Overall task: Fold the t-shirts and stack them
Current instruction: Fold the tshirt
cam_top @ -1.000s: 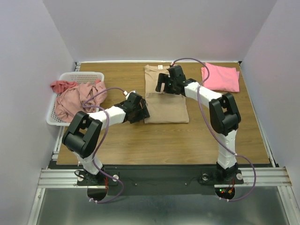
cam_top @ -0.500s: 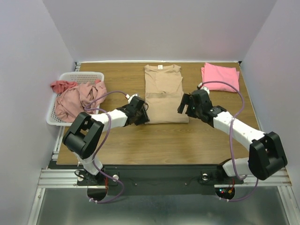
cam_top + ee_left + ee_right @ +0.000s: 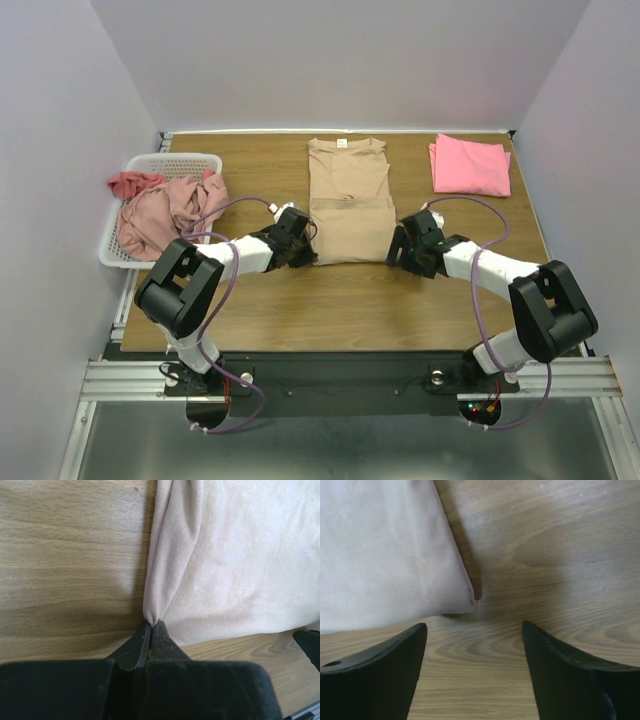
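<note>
Right gripper (image 3: 474,625) relocated, wide empty jaws just short of folded tan cloth t-shirt (image 3: 380,545). Left gripper (image 3: 151,626) now pinched shut on its corner.

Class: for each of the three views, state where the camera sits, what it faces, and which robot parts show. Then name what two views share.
Top external: above and behind, looking down on the table; left arm and right arm show.
Left wrist: looks along the shut left gripper pinching the tan t-shirt corner.
Right wrist: looks past the open right gripper at the shirt's other near corner.
Shared: both wrist views show the tan t-shirt.
</note>
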### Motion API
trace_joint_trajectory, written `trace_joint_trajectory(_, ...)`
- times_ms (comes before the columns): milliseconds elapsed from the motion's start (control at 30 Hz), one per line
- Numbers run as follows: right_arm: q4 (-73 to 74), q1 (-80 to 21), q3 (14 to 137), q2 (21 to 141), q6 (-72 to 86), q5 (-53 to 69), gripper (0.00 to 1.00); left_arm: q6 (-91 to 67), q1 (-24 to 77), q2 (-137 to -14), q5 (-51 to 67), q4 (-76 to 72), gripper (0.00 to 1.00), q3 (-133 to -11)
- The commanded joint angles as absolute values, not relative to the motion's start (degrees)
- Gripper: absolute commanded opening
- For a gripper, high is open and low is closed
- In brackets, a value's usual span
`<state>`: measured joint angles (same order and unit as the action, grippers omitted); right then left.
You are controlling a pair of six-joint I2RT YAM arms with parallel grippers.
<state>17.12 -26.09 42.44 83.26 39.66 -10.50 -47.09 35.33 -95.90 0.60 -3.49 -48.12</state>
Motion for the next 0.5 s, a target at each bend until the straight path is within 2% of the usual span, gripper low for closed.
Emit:
trace_joint_trajectory(0, 15.38, -25.75, 45.09, 85.69, 41.13, -10.28, 0.76, -46.67, 36.65, -96.59, 0.44, 2.46, 0.0, -45.35)
trace_joint_trajectory(33, 15.47, -25.66, 45.09, 86.3, 41.39, -10.46, 0.64, -46.76, 36.74, -96.77, 0.44, 2.46, 0.0, -45.35)
trace_joint_trajectory(133, 14.94, -25.66, 44.65, 86.57, 41.49, -10.02, 0.51, -46.93, 37.0, -97.21, 0.44, 2.46, 0.0, -45.18)
trace_joint_trajectory(467, 13.36, -25.49, 46.49, 89.03, 36.04, -12.13, 0.47, -47.29, 37.18, -97.12, -1.49, 2.72, 0.0, -44.83)
